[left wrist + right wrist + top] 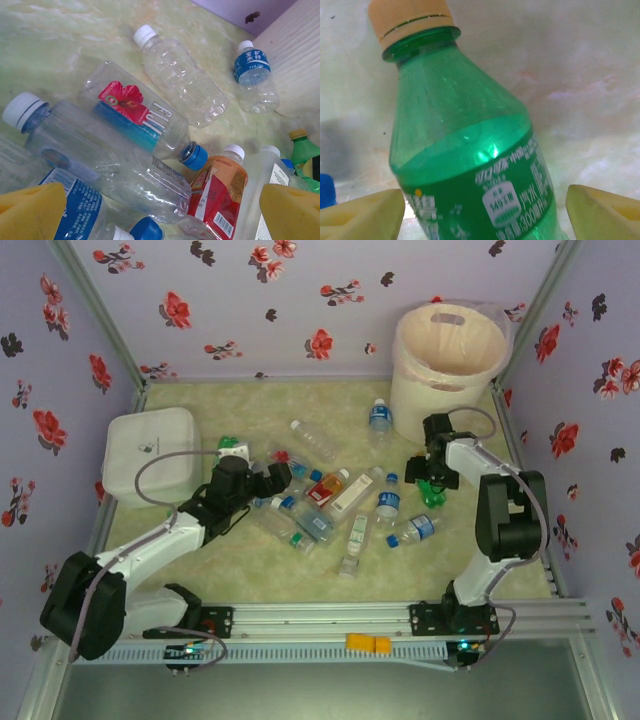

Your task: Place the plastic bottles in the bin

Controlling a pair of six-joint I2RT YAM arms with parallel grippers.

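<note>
The right gripper (432,483) hangs low over a green bottle (465,150) near the right edge of the bench (250,565). Its two fingers are spread, one on each side of the bottle, so it can squeeze it and lift it. I think it goes for this one because it lies apart from the heap (300,520) and close to the bin (415,390). The bin stands in the far right corner and looks empty from above. The left gripper (277,480) is spread wide too and holds nothing. It hangs over the heap in the middle of the bench, maybe to choose a bottle there.

I count one bin, two grippers, one orange-red bottle (328,485) and about fourteen plastic bottles (388,502) on the bench. The heap makes them hard to count.
</note>
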